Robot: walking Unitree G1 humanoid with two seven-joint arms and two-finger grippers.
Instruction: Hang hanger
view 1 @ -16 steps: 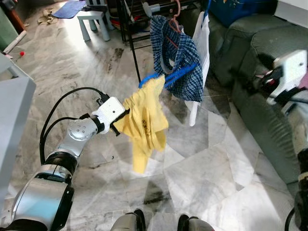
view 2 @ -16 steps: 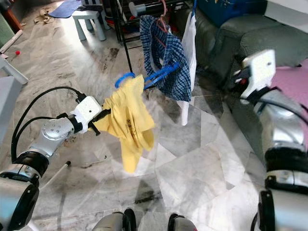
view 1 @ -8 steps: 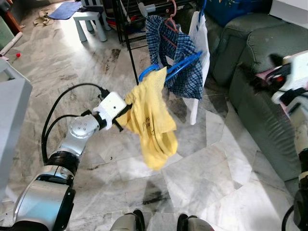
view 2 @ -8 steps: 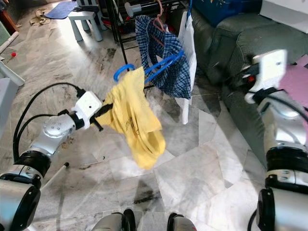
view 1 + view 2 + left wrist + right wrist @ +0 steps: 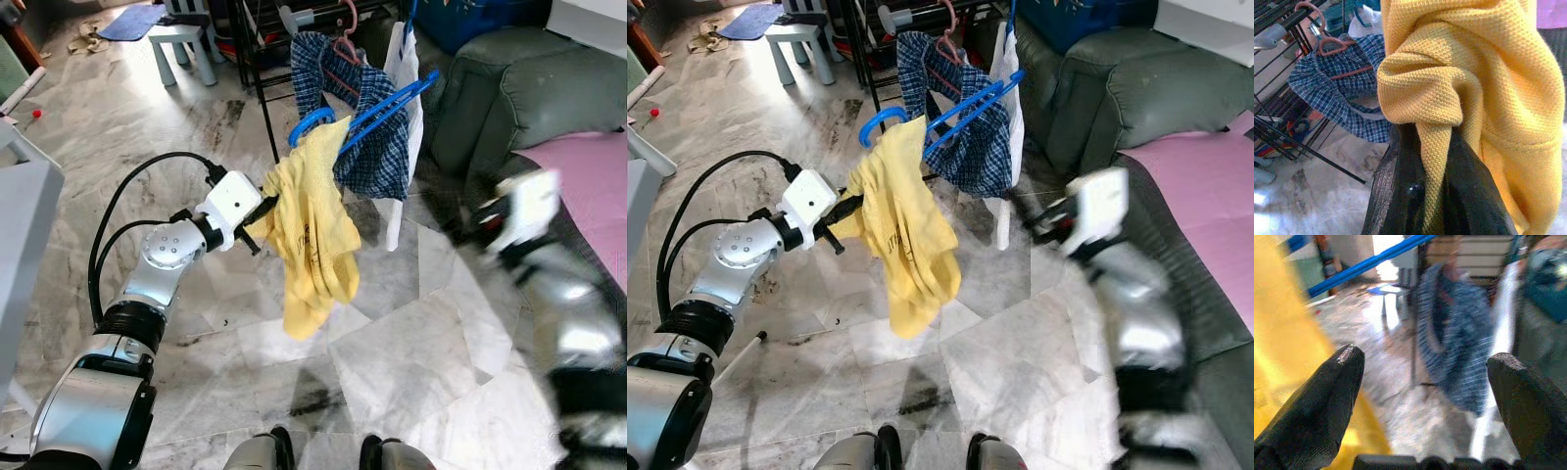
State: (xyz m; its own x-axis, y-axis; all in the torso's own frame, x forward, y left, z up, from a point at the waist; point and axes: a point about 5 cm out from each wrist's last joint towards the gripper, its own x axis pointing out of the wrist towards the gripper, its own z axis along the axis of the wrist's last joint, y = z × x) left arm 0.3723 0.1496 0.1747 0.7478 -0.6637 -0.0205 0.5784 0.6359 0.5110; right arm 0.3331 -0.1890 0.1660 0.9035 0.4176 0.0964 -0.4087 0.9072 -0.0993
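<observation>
The left gripper (image 5: 1422, 196), fingers clenched on the yellow shirt (image 5: 309, 230), holds the blue hanger (image 5: 367, 108) near the drying rack (image 5: 260, 59), not yet hooked. The right gripper (image 5: 1425, 377) hovers, fingers spread.

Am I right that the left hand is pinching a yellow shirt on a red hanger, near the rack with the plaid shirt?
Not quite: the hanger is blue, not red, as the left eye view shows. The rest holds: the left hand is pinching the yellow shirt, near the rack with the plaid shirt.
</observation>
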